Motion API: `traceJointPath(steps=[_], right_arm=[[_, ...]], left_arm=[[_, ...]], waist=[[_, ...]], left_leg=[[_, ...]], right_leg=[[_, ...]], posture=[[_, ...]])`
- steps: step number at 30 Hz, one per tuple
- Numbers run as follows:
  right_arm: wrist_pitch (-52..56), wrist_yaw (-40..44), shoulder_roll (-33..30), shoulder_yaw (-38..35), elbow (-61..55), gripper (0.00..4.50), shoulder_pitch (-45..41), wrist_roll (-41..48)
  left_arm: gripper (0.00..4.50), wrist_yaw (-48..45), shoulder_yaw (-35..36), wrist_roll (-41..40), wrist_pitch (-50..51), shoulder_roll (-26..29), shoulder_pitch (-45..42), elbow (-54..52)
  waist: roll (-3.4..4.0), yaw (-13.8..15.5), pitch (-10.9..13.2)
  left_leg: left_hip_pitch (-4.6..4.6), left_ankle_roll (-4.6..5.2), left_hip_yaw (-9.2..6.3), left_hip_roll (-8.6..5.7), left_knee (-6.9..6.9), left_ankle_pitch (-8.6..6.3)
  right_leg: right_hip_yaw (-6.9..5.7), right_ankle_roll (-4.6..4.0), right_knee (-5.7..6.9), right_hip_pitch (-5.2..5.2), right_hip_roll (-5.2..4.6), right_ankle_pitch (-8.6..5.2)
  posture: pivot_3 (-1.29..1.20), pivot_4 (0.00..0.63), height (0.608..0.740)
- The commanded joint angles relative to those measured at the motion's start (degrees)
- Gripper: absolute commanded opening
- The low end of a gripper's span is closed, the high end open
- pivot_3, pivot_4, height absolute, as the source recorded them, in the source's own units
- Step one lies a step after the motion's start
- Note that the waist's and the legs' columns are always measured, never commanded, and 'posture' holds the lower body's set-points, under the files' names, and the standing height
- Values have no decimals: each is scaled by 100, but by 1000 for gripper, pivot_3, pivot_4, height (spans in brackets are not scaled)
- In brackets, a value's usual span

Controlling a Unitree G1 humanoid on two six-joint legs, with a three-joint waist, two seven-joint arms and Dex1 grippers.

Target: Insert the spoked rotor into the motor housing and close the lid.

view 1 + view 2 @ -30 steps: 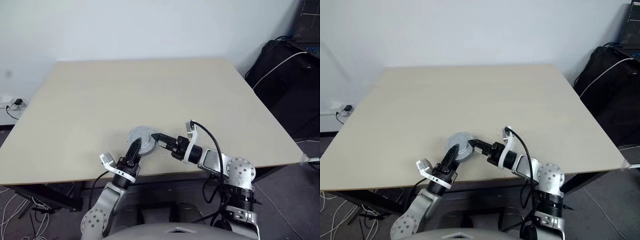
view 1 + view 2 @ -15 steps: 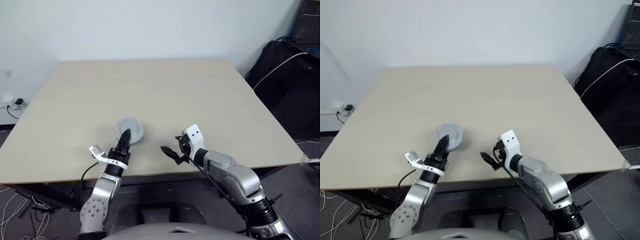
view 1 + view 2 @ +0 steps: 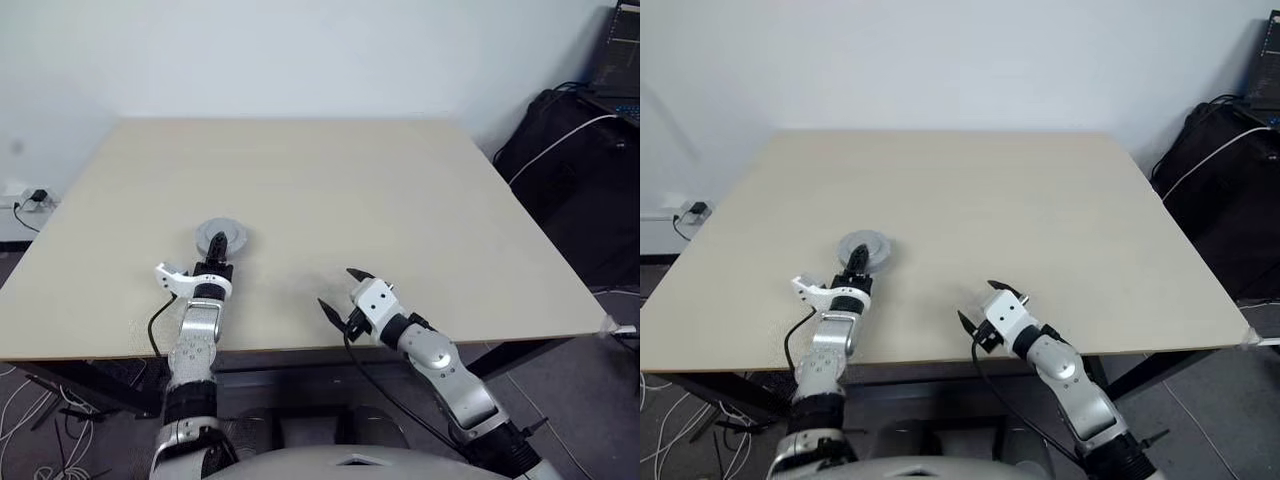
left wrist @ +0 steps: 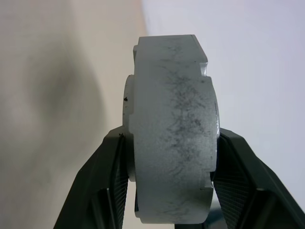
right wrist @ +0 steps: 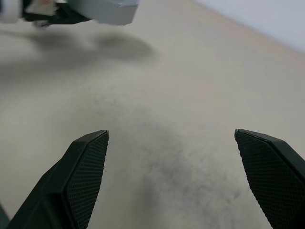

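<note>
Holding: the left gripper [image 3: 218, 242] is clamped on the motor housing [image 4: 169, 124], a thick, scuffed grey metal puck.
Grip detail: the two black fingers [image 4: 102, 191] press one on each flat face of the puck, so its rim runs straight out between them and past their tips.
Housing pose: from above, the puck lies about level, with one finger across its upper face. I cannot tell whether its underside touches the table [image 3: 350, 180].
Lid and rotor: the left wrist view shows a stepped, notched grey edge. I cannot tell from here where one part ends and another begins.
Right gripper [image 3: 336, 288]: its jaws are spread wide with nothing between them.
Under the right gripper: bare table top, faintly smudged grey, lies beyond and between its fingertips, and the tips are well above it.
Between the two grippers: they are well apart, and the housing sits out to the left of the right gripper, slightly farther up the table.
Beyond the right gripper's outer side: a black bag [image 3: 570, 150] with a pale cable over it stands well off the table.
</note>
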Motion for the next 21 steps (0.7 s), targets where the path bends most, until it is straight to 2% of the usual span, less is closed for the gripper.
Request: traceJointPath(steps=[1, 14, 21], right_arm=[[-57, -59, 107, -174, -161, 4500, 42, -53], [0, -2, 294, -270, -215, 4500, 155, -233], [49, 58, 306, -274, -249, 4500, 220, -250]], left_arm=[[2086, -128, 202, 210, -40, 13, -614, 322], [2086, -152, 944, 1261, -130, 547, -2343, 3039], [2086, 15, 1281, 1568, -62, 561, -2553, 3593]], waist=[[-3, -17, -2], [-14, -43, -7], [-18, -44, -9]], left_leg=[[0, 1, 2, 0, 0, -1], [3, 1, 1, 1, 0, 3], [10, 0, 2, 1, 2, 4]], right_leg=[[1, 1, -2, 0, 0, 1], [1, 5, 3, 0, 8, 3], [2, 29, 5, 6, 6, 18]], posture=[[0, 0, 740], [0, 0, 740], [0, 0, 740]])
